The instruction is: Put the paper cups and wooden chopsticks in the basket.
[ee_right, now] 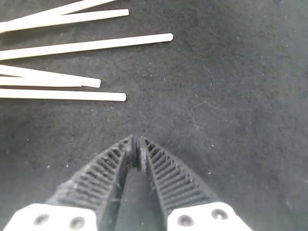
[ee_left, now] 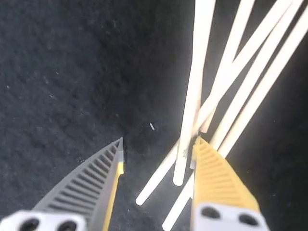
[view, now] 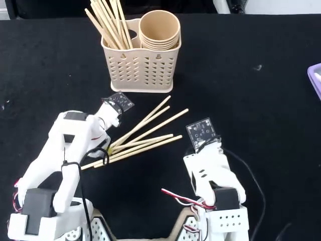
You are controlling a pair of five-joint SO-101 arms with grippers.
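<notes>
Several wooden chopsticks (view: 143, 134) lie fanned on the black table in front of the basket (view: 142, 68). The beige basket holds a stack of paper cups (view: 159, 30) and several upright chopsticks (view: 109, 21). My left gripper (ee_left: 156, 147) is open just over the near ends of the loose chopsticks (ee_left: 192, 103); its yellow fingertip (ee_left: 211, 168) lies against them and the grey one stands on bare cloth. My right gripper (ee_right: 136, 144) is shut and empty, a short way from the tips of the chopsticks (ee_right: 72, 47).
A purple object (view: 316, 78) pokes in at the right edge of the table. The black cloth (view: 251, 100) is open to the right of the basket and between the two arms.
</notes>
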